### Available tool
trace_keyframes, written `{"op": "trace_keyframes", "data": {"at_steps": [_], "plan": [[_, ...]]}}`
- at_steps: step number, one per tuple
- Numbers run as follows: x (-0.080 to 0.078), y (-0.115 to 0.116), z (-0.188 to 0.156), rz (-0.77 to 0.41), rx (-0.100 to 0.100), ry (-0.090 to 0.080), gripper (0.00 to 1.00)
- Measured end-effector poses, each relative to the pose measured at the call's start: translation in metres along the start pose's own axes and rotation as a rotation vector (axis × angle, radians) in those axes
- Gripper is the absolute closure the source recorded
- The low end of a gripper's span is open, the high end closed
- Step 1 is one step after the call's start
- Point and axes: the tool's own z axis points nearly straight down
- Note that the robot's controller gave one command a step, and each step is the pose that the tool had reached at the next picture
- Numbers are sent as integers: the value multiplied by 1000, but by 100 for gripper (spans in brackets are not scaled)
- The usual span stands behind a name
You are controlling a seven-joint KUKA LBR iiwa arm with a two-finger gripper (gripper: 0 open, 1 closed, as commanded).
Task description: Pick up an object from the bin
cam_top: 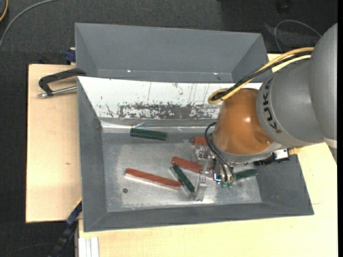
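We see the gripper point(214, 174) low in the grey metal bin point(90, 159), over the right part of its floor. It sits beneath the arm's rounded orange cover point(241, 125). The cover and the metal parts under it hide the tip, so we cannot tell whether the gripper is wide, narrow or holding anything. Nothing is visibly raised off the floor, so we judge the pick not yet done. The grasp, the lift and the carry out of the bin all appear to be left.

Just beside the gripper, on its left, lie a short red bar point(186, 164) and a dark green bar point(183, 179), set at an angle and seemingly touching. A pale grey piece point(200, 190) lies at that green bar's lower end, near the front wall. We judge that one of these nearest things is the likely pick, but we cannot tell which.

On the gripper's right, a small green piece point(247, 172) pokes out from under the cover. A small red piece point(199, 141) lies a little behind the gripper, toward the back wall.

Farther left, a long red-brown strip point(153, 179) lies flat on the floor, its right end near the dark green bar. Well apart from the gripper, close to the back wall, rests a second dark green bar point(148, 135).
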Motion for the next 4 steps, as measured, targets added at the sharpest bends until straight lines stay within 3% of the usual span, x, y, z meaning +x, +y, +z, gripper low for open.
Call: {"op": "trace_keyframes", "data": {"at_steps": [1,2,3,4], "plan": [[-2,-1,-2,2,0,-7,100],[-1,-1,-1,2,1,-4,0],[13,36,1,-21,-1,-1,0],[12,34,0,-19,1,-1,100]]}}
